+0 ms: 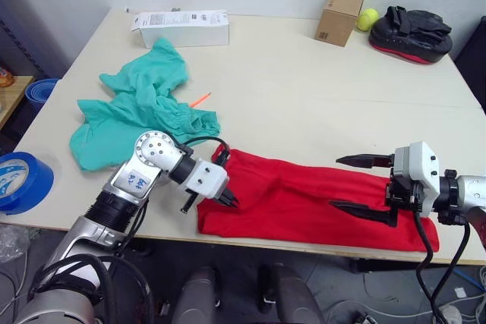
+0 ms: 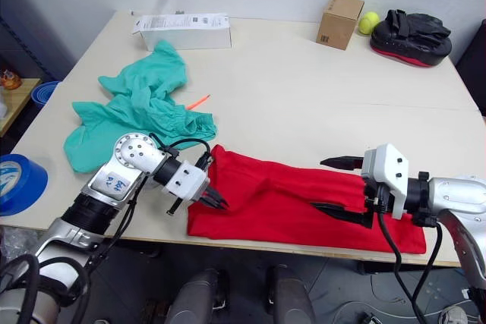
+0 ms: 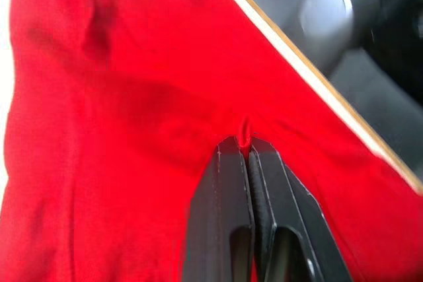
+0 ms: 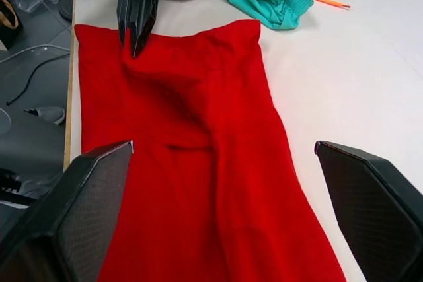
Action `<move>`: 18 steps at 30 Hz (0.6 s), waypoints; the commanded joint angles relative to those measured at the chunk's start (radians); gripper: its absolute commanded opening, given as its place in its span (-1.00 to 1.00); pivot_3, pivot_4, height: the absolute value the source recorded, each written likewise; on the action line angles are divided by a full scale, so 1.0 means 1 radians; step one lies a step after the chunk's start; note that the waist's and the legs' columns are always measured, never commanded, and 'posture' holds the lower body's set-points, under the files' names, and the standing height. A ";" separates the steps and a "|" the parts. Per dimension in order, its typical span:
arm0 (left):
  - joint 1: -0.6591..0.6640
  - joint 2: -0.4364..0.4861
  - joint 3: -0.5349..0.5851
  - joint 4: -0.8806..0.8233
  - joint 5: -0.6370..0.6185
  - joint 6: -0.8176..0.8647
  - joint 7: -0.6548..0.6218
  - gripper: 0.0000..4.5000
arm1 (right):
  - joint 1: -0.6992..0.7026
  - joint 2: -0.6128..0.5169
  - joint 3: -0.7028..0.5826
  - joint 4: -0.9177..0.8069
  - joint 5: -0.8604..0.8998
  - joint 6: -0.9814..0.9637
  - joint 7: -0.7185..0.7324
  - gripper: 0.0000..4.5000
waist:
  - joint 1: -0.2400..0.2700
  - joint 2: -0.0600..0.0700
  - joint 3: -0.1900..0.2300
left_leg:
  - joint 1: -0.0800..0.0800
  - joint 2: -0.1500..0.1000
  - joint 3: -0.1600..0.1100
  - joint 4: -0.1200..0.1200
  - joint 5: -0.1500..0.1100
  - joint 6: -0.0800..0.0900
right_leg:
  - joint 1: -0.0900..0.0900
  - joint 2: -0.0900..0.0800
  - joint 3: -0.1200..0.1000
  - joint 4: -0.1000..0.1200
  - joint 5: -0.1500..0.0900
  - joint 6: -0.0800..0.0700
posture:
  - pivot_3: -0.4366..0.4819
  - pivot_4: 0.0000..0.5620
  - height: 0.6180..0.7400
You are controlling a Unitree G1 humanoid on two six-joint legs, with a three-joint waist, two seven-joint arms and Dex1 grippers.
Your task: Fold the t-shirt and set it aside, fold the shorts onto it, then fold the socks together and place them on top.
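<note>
Although the t-shirt (image 1: 304,202) already lies as a long, narrow red band along the near edge of the bench (image 1: 304,89), it is not yet a compact packet and has not been set aside, so the first step looks only partly done. The left gripper (image 1: 228,201) sits at the band's left end with its fingers closed on a small pinch of red cloth, plain in the left wrist view. The right gripper (image 1: 363,186) hovers over the right part of the band with its fingers spread wide, both well above the bench, holding nothing.

The shorts (image 1: 140,111) lie crumpled and unfolded on the left of the bench, just beyond the left gripper, their waistband close to the shirt's corner; an orange strip (image 1: 200,99) lies beside them. I cannot make out any socks.

My judgement: the shirt needs its crosswise folds, then the shorts and socks remain entirely to do. At the far edge stand a white box (image 1: 182,28), a cardboard box (image 1: 339,17), a tennis ball (image 1: 368,17) and a black pad (image 1: 411,34).
</note>
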 commanded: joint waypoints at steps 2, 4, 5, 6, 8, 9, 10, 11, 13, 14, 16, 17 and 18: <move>-0.003 0.026 -0.021 0.044 0.043 -0.157 -0.012 -1.00 | 0.008 0.000 -0.007 -0.002 -0.008 -0.026 0.007 1.00 | 0.001 0.000 0.000 | 0.000 0.000 0.000 0.000 0.000 0.000 | 0.000 0.000 0.000 0.000 0.000 0.000 | -0.05 -0.47 1.00; -0.008 0.021 -0.015 0.049 0.040 -0.160 0.008 -1.00 | 0.009 0.001 -0.007 0.004 -0.012 -0.027 0.005 1.00 | 0.001 0.000 0.000 | -0.001 0.000 0.000 0.000 0.000 0.000 | 0.000 0.000 0.000 -0.001 0.000 0.000 | -0.05 -0.47 1.00; -0.009 0.017 -0.008 0.045 0.028 -0.125 0.013 -1.00 | 0.009 0.001 -0.006 0.007 -0.016 -0.028 0.002 1.00 | 0.001 0.000 0.000 | -0.001 0.000 0.000 0.000 0.000 0.000 | 0.000 0.000 0.000 -0.001 0.000 0.000 | -0.05 -0.47 1.00; -0.012 0.012 0.004 0.035 0.004 -0.067 0.017 -1.00 | 0.006 0.001 -0.003 0.011 -0.021 -0.028 -0.003 1.00 | 0.001 0.000 0.000 | -0.001 0.000 0.000 0.000 0.000 0.000 | 0.000 0.000 0.000 -0.001 0.000 0.000 | -0.05 -0.47 1.00; -0.019 0.001 0.032 0.003 -0.058 0.090 0.022 -0.91 | -0.007 0.004 0.004 0.017 -0.023 -0.017 -0.017 1.00 | 0.001 0.000 0.000 | -0.001 0.000 0.000 0.000 0.000 0.000 | 0.000 0.000 0.000 -0.001 0.000 0.000 | -0.05 -0.47 1.00; -0.026 -0.004 0.050 -0.016 -0.095 0.188 0.030 -0.81 | -0.017 0.006 0.006 0.020 -0.021 -0.005 -0.028 0.92 | 0.001 0.000 0.000 | -0.001 0.000 0.000 0.000 0.000 0.000 | 0.000 0.000 0.000 -0.001 0.000 0.000 | -0.05 -0.47 1.00; -0.040 -0.011 0.072 -0.027 -0.135 0.293 0.041 -0.72 | -0.027 0.010 0.012 0.024 -0.022 0.005 -0.042 0.83 | 0.001 0.000 0.000 | -0.001 0.000 0.000 0.001 0.000 0.000 | 0.000 0.000 0.000 0.000 0.000 0.000 | -0.05 -0.47 1.00; -0.054 -0.016 0.093 -0.032 -0.168 0.388 0.056 -0.58 | -0.036 0.014 0.021 0.027 -0.027 0.009 -0.054 0.71 | 0.000 0.000 0.000 | -0.001 0.000 0.000 0.001 0.000 0.000 | 0.000 0.000 0.000 0.000 0.000 0.000 | -0.05 -0.47 1.00; -0.079 -0.022 0.129 -0.033 -0.217 0.535 0.077 -0.29 | -0.043 0.020 0.042 0.027 -0.044 0.010 -0.073 0.42 | -0.001 0.000 0.000 | -0.001 0.000 -0.001 0.001 0.000 0.000 | 0.000 0.000 -0.001 0.000 0.000 0.000 | -0.05 -0.47 1.00; -0.090 -0.028 0.148 -0.031 -0.238 0.596 0.094 -0.14 | -0.043 0.025 0.056 0.022 -0.051 0.014 -0.086 0.26 | -0.001 0.000 0.000 | -0.001 0.000 -0.001 0.001 0.000 0.000 | 0.000 0.001 -0.001 0.000 0.000 0.000 | -0.05 -0.47 1.00; -0.109 -0.044 0.178 -0.026 -0.268 0.708 0.144 0.15 | -0.043 0.039 0.090 0.011 -0.080 0.021 -0.121 -0.07 | -0.002 0.000 0.000 | -0.001 0.000 -0.001 0.001 0.000 0.000 | 0.000 0.001 -0.001 0.000 0.000 0.001 | -0.05 -0.47 1.00; -0.115 -0.051 0.187 -0.024 -0.275 0.750 0.164 0.30 | -0.043 0.046 0.108 0.007 -0.095 0.023 -0.138 -0.22 | -0.002 0.000 0.000 | -0.001 0.000 0.000 0.000 0.000 0.000 | 0.000 0.001 -0.001 0.000 0.000 0.001 | -0.05 -0.47 1.00; -0.119 -0.057 0.190 -0.025 -0.278 0.782 0.179 0.44 | -0.044 0.051 0.121 0.005 -0.109 0.025 -0.151 -0.38 | -0.002 0.000 0.000 | -0.001 0.000 -0.001 0.000 0.000 0.000 | 0.000 0.001 -0.001 0.000 0.000 0.001 | -0.05 -0.47 1.00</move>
